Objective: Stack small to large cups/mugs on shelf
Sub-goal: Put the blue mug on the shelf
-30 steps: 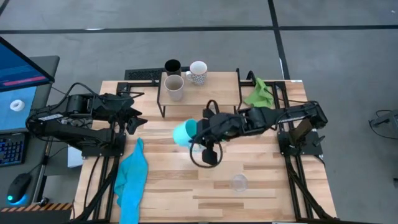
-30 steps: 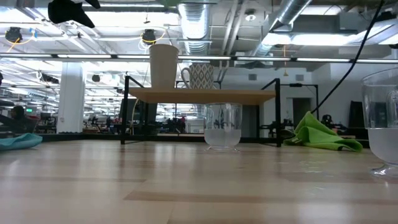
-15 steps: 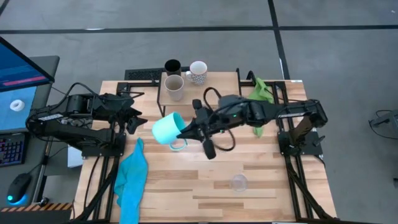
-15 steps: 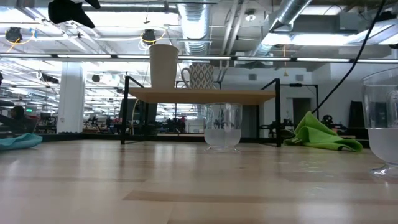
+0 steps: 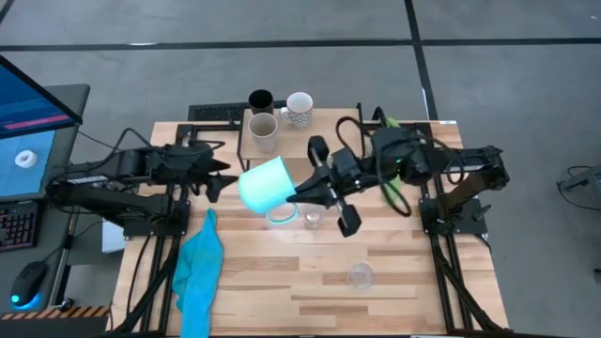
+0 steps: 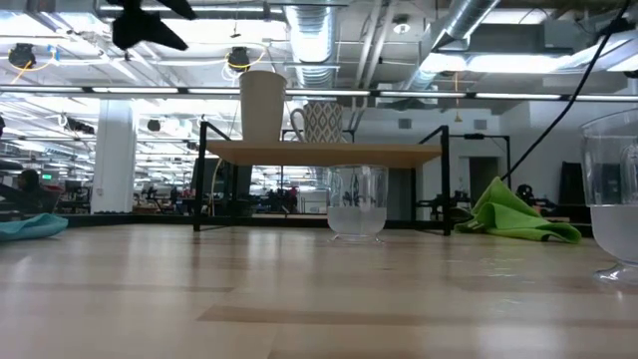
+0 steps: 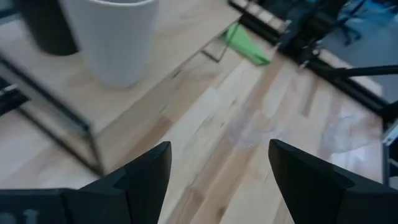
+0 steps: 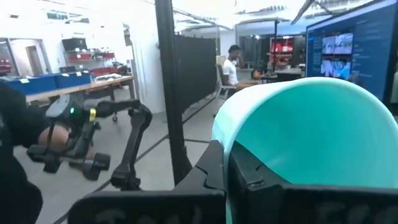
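Observation:
My right gripper (image 5: 302, 194) is shut on the cyan handled mug (image 5: 266, 183), high above the table's middle, in front of the shelf (image 5: 329, 127). The black tumbler (image 5: 260, 100), the beige-grey cup (image 5: 263, 131) and the white mug (image 5: 299, 108) stand on the shelf board. One clear glass (image 5: 312, 218) stands on the table below the right gripper, and the other glass (image 5: 361, 275) stands nearer the front edge. My left gripper (image 7: 217, 168) hovers open, left of the mug and short of the shelf's left end. My right gripper holds the cyan mug by its rim (image 8: 219, 127); one finger (image 8: 249, 177) looks to be inside the mouth and one outside. The fingers come roughly level from the table's right. The mug is lifted clear and lies on its side, its handle (image 5: 282, 216) hanging below.
A blue cloth (image 5: 200, 268) lies at the table's left front and a green cloth (image 5: 390, 141) right of the shelf. The shelf's black legs (image 6: 202, 175) stand on the far half. The right half of the shelf board is bare. A person (image 8: 233, 62) sits far off in the room.
My right gripper has risen with the cyan mug, first swinging toward the table's left, then drawing back toward the right and the shelf. The mug has turned further onto its side. The glass beneath it now shows. My left gripper has shifted toward the table's right.

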`<control>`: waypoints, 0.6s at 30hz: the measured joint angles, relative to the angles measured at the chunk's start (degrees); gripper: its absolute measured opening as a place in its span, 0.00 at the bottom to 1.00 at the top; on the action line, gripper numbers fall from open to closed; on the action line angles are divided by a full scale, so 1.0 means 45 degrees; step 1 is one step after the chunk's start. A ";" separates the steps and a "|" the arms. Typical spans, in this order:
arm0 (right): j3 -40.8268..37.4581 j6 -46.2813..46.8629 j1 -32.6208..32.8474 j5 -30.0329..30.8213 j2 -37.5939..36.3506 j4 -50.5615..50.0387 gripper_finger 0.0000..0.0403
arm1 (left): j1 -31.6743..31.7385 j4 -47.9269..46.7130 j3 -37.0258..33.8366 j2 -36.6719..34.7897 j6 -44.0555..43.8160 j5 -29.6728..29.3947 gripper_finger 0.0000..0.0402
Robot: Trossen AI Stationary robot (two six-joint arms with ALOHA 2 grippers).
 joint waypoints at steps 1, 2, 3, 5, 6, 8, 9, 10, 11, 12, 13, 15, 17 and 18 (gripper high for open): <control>0.0000 -0.0019 0.0000 0.0002 -0.0097 -0.0014 0.02 | 0.0001 0.0549 -0.0310 0.0025 0.0026 0.0079 0.65; -0.0005 -0.0058 0.0020 0.0012 -0.0160 -0.0011 0.03 | 0.0001 0.1124 -0.0636 0.0075 0.0021 0.0118 0.65; -0.0005 -0.0197 0.0058 0.0026 -0.0208 0.0051 0.04 | 0.0001 0.1656 -0.0988 0.0089 0.0016 0.0122 0.65; -0.0009 -0.0441 0.0160 0.0037 -0.0372 0.0028 0.04 | 0.0001 0.2544 -0.1673 0.0075 -0.0063 0.0122 0.65; -0.0015 -0.0535 0.0225 0.0029 -0.0413 0.0092 0.04 | 0.0001 0.3136 -0.2028 0.0075 -0.0193 0.0124 0.65; -0.0015 -0.0674 0.0343 0.0004 -0.0442 0.0387 0.03 | 0.0001 0.4102 -0.2727 0.0075 -0.0425 0.0149 0.65; -0.0015 -0.0699 0.0410 -0.0004 -0.0442 0.0587 0.02 | 0.0001 0.4533 -0.3067 0.0078 -0.0537 0.0163 0.65; -0.0015 -0.0813 0.0496 -0.0011 -0.0445 0.0750 0.02 | 0.0002 0.4925 -0.3368 0.0080 -0.0678 0.0174 0.65; -0.0015 -0.1026 0.0610 -0.0021 -0.0477 0.0785 0.02 | 0.0006 0.5254 -0.3622 0.0080 -0.0857 0.0180 0.65; -0.0015 -0.1265 0.0722 -0.0043 -0.0495 0.0810 0.02 | 0.0006 0.5607 -0.3885 0.0070 -0.1044 0.0189 0.65; -0.0015 -0.1494 0.0794 -0.0187 -0.0512 0.0847 0.03 | 0.0006 0.5811 -0.4083 0.0075 -0.1226 0.0206 0.65; -0.0015 -0.1638 0.0919 -0.1017 -0.0581 0.0690 0.04 | 0.0010 0.5838 -0.4294 0.0080 -0.1512 0.0248 0.65; -0.0015 -0.1650 0.1015 -0.2072 -0.0582 0.0963 0.04 | 0.0010 0.5930 -0.4386 0.0072 -0.1699 0.0245 0.65; -0.0015 -0.1653 0.1065 -0.2541 -0.0582 0.1302 0.04 | 0.0010 0.5903 -0.4422 0.0070 -0.1786 0.0248 0.65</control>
